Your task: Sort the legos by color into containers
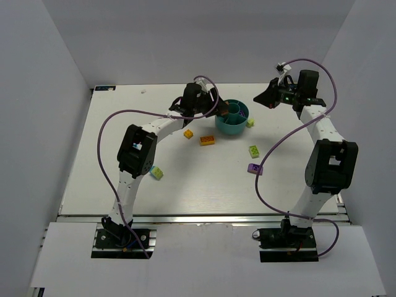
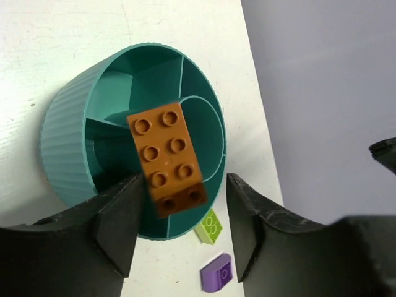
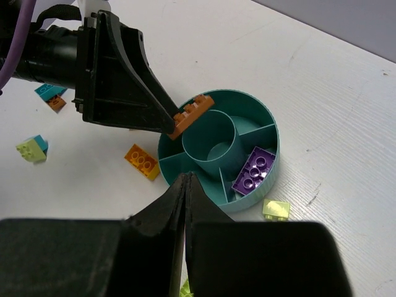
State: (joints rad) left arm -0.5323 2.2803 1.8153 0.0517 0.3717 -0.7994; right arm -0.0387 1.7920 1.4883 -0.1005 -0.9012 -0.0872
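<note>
The teal bowl (image 1: 230, 129) (image 2: 62, 142) (image 3: 273, 126) stands at the table's back middle. My left gripper (image 1: 216, 109) (image 2: 183, 207) hovers over it with its jaws apart. An orange lego (image 2: 166, 156) (image 3: 189, 115) hangs between them above a wedge compartment; it lies close against the left finger (image 2: 117, 223), with a clear gap to the right one. A purple lego (image 3: 254, 172) lies in another wedge. My right gripper (image 1: 270, 99) (image 3: 185, 178) is up to the right of the bowl, shut on nothing.
Loose legos lie on the table: yellow (image 1: 188, 133), orange (image 1: 207, 140), lime (image 1: 253, 151), purple (image 1: 254, 168), cyan-with-lime (image 1: 156, 172), and a lime one (image 1: 250, 122) (image 3: 276, 208) against the bowl's right side. White walls close in the table's sides and back.
</note>
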